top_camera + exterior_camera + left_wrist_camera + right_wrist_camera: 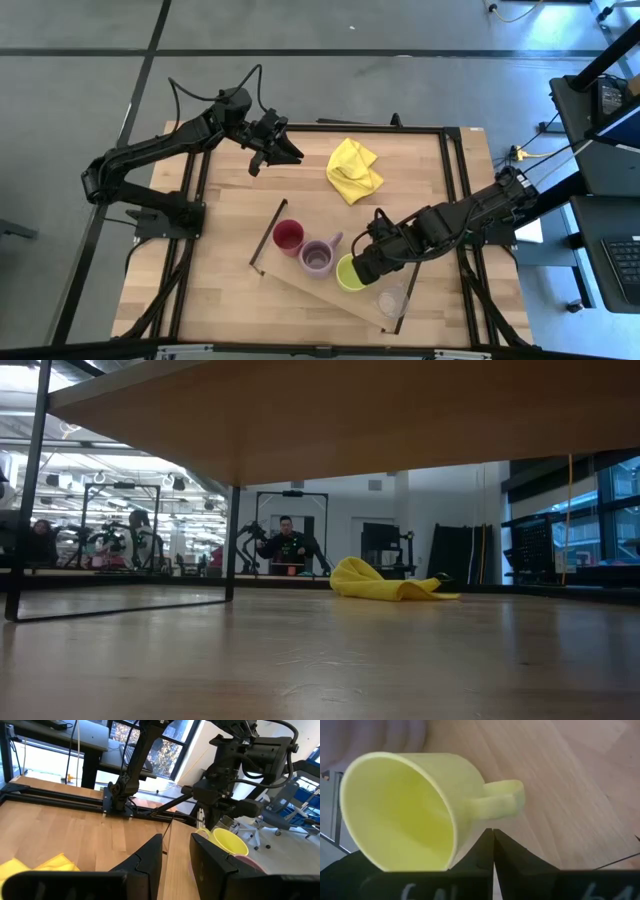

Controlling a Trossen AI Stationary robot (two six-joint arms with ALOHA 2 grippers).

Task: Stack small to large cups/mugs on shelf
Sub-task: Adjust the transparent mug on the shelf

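From above: red cup point(288, 236), purple mug point(318, 257), yellow-green mug point(350, 272) and clear glass tumbler point(391, 300) lined up along the shelf point(300, 285), with the right gripper point(362, 262) at the yellow-green mug, so seemingly late in the ordering, while the left gripper point(275, 146) waits near the far edge beside the yellow cloth point(354, 170). Table-level view: only the yellow cloth point(385, 582) and shelf underside point(300, 420), no cups visible. Left wrist: fingers parted on nothing; right wrist: fingers closed on nothing, beside the yellow-green mug point(420, 810).
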